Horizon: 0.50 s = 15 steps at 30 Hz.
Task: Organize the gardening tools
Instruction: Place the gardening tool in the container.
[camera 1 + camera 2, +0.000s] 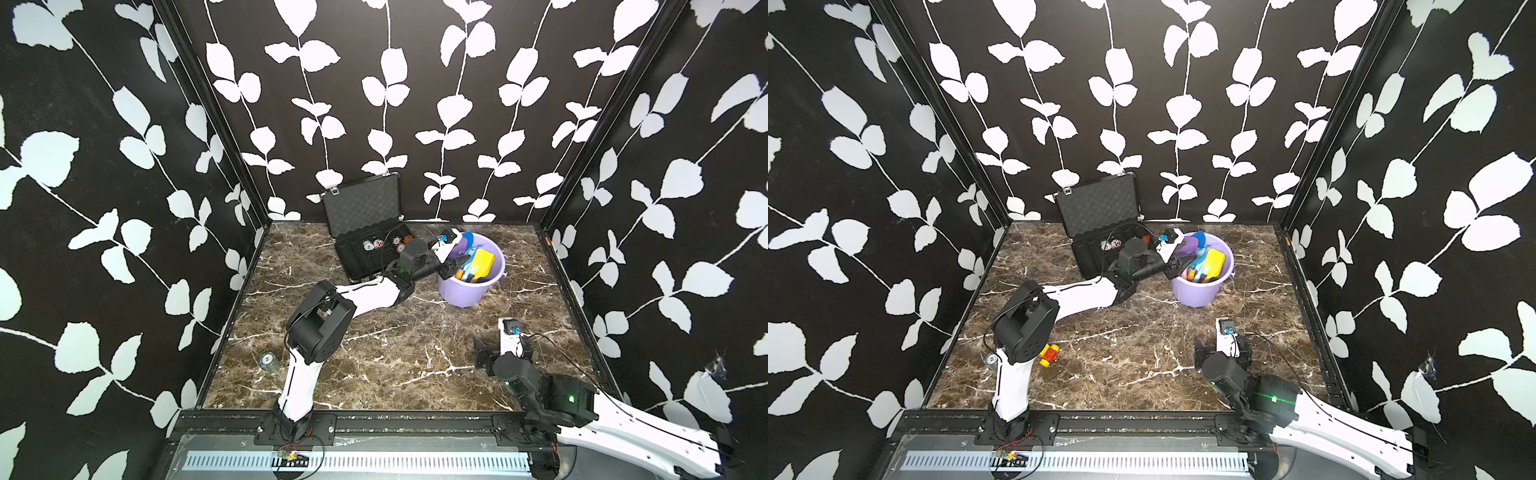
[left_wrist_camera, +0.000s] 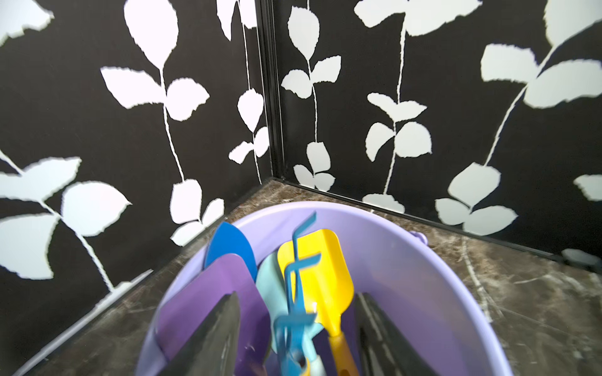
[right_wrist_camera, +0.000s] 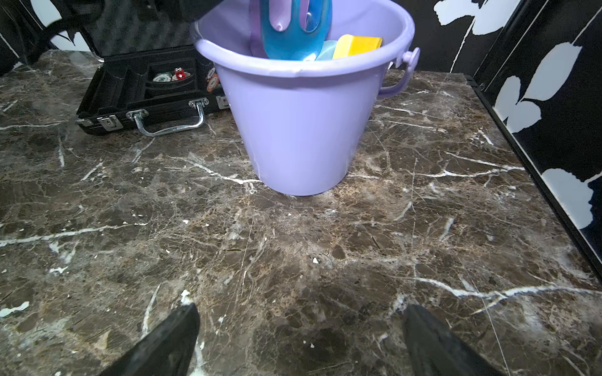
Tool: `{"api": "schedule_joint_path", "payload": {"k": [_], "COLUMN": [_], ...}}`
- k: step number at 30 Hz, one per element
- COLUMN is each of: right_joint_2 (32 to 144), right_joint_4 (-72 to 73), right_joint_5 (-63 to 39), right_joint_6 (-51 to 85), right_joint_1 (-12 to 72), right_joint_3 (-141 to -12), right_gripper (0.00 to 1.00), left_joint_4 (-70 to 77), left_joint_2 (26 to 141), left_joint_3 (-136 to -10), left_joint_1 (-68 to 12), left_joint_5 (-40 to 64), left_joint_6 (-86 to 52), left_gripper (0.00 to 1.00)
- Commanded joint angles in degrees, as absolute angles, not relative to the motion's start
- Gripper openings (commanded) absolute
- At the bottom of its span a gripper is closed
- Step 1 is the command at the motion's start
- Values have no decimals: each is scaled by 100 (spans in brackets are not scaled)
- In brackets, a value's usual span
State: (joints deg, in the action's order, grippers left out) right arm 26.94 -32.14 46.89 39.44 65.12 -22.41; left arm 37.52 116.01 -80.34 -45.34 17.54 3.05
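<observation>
1. Nearest the front rail, the right gripper (image 3: 299, 322) hovers low over the marble table (image 3: 293, 244). Its fingers are spread wide with nothing between them, and they face the bucket from well apart.
2. The yellow-and-red toy car (image 1: 1049, 354) sits on the table just beside the left arm's elbow. It is not one of the tools.
3. The lilac bucket (image 1: 465, 293) stands upright in mid-table toward the back, and the gardening tools are gathered inside it. All stand heads up with their handles down toward the bucket floor:
   - the purple spade (image 2: 208, 302)
   - the blue spade (image 2: 231, 244)
   - the pale-blue scoop (image 2: 268, 280)
   - the yellow spade (image 2: 322, 280)
   - the blue claw rake (image 2: 303, 262)
4. The left gripper (image 2: 298, 302) reaches in over the left rim of the bucket.
   - Its fingers are parted and pinch nothing.
   - The rake's stem rises between them and, as far as can be seen, touches neither.
   - The purple spade lies just outside one finger.
5. The relation that matters is that the rake's long axis runs steeply up through the gap between the left fingers. The next move is probably a withdrawal, which should go up and back along that axis so the fingers snag no handle. The left arm is far the nearer.
6. Farthest back, the open black case (image 1: 361, 208) stands just beside the bucket.
</observation>
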Motion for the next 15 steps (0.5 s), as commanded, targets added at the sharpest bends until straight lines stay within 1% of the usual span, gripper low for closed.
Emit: {"api": "schedule_joint_path", "payload": {"k": [1,3,6,7,10,15], "right_joint_2": [2685,2598,2370,2302,2149,2272], "right_joint_4": [-3379,-3445,-3462,-3485,-3718,-4138], "right_joint_5": [5020,5097,5111,5133,5261,5112], "right_joint_6": [3955,3937,3739,3683,3741,3757], "right_joint_1": [6515,6501,6429,6384,6122,5221], "right_joint_3": [-2435,-2486,-2560,-2583,-2642,-2803], "right_gripper": [99,99,99,99,99,99], "left_joint_4": [3661,3575,3435,3391,3088,2577], "left_joint_2": [10871,10488,9805,9571,8842,7621], "left_joint_3": [-7792,-7505,-6988,-6799,-6223,-5240], "left_joint_1": [-4557,-4553,-4553,-4557,-4540,-4488], "left_joint_5": [1671,1503,1145,992,399,-702], "left_joint_6": [393,457,525,535,491,362], "left_gripper": [74,84,97,98,99,99]}}
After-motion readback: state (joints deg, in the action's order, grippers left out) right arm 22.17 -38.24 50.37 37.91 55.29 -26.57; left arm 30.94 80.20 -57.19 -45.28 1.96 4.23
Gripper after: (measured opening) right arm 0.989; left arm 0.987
